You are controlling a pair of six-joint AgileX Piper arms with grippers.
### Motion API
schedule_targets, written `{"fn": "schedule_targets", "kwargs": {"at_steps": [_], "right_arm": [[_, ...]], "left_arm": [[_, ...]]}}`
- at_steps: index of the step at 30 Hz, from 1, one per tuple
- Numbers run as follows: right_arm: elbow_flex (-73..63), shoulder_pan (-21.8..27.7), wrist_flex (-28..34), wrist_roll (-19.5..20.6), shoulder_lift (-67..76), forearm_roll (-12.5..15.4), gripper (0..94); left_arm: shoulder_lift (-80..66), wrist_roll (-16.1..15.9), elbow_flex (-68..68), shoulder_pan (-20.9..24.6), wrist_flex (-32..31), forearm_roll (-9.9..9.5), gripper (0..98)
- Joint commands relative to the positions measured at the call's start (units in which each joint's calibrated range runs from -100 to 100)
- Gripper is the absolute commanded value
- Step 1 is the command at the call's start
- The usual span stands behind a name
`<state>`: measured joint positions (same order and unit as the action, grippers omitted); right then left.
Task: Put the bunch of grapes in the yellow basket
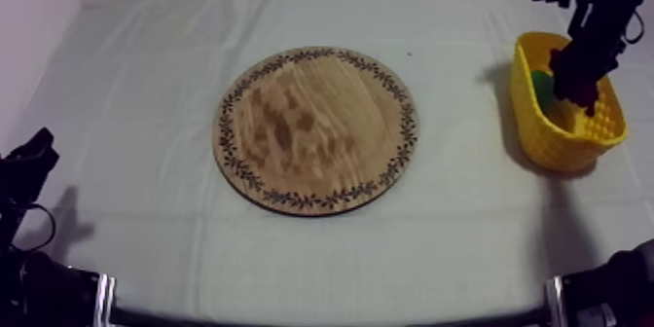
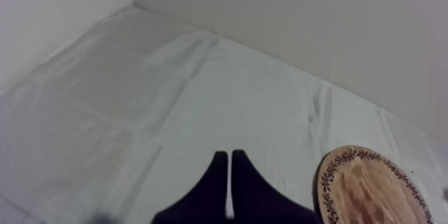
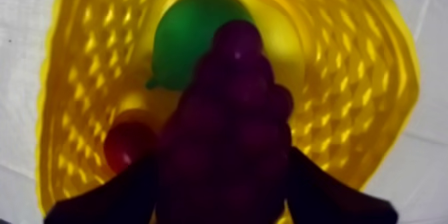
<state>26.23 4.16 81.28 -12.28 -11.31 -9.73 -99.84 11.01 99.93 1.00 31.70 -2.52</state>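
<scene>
The round wooden board (image 1: pixel 316 131) lies bare at the table's middle. At the far right stands the yellow basket (image 1: pixel 569 141), and my right gripper (image 1: pixel 580 80) hangs just over its opening. In the right wrist view that gripper (image 3: pixel 224 165) is opening around the dark purple bunch of grapes (image 3: pixel 230 113), above the inside of the basket (image 3: pixel 87 60). Under the grapes lie a green pear (image 3: pixel 187 40) and a small red fruit (image 3: pixel 127 143). My left gripper (image 1: pixel 29 161) rests low at the left, its fingers (image 2: pixel 230 163) shut together as a narrow wedge over the cloth.
The pear (image 1: pixel 541 85) shows green inside the basket's left half. A smooth yellow shape (image 3: pixel 280 37) lies beside the pear. The board's rim (image 2: pixel 373 187) lies to the side of my left gripper. Open cloth surrounds the board.
</scene>
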Motion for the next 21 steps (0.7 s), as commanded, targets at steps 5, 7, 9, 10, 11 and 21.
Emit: {"fn": "schedule_targets", "kwargs": {"at_steps": [5, 7, 9, 10, 11, 21], "right_arm": [[0.3, -0.2, -1.1, 1.4, -1.6, -0.4, 77.7], [0.3, -0.1, -1.3, 1.7, -1.4, -0.6, 82.2], [0.3, 0.0, -1.6, 2.1, -0.7, -0.8, 84.4], [0.3, 0.0, -1.7, 2.2, -0.2, -0.8, 84.6], [0.4, 0.0, -1.8, 2.3, 0.5, -0.9, 84.2], [4.5, -0.6, -3.2, 0.2, 13.7, 0.2, 58.7]], "left_arm": [[0.0, 0.0, 0.0, 0.0, 0.0, 0.01, 0.0], [0.0, 0.0, 0.0, 0.0, 0.0, 0.01, 0.0], [0.0, 0.0, 0.0, 0.0, 0.0, 0.01, 0.0], [0.0, 0.0, 0.0, 0.0, 0.0, 0.01, 0.0], [0.0, 0.0, 0.0, 0.0, 0.0, 0.01, 0.0], [0.0, 0.0, 0.0, 0.0, 0.0, 0.01, 0.0]]}}
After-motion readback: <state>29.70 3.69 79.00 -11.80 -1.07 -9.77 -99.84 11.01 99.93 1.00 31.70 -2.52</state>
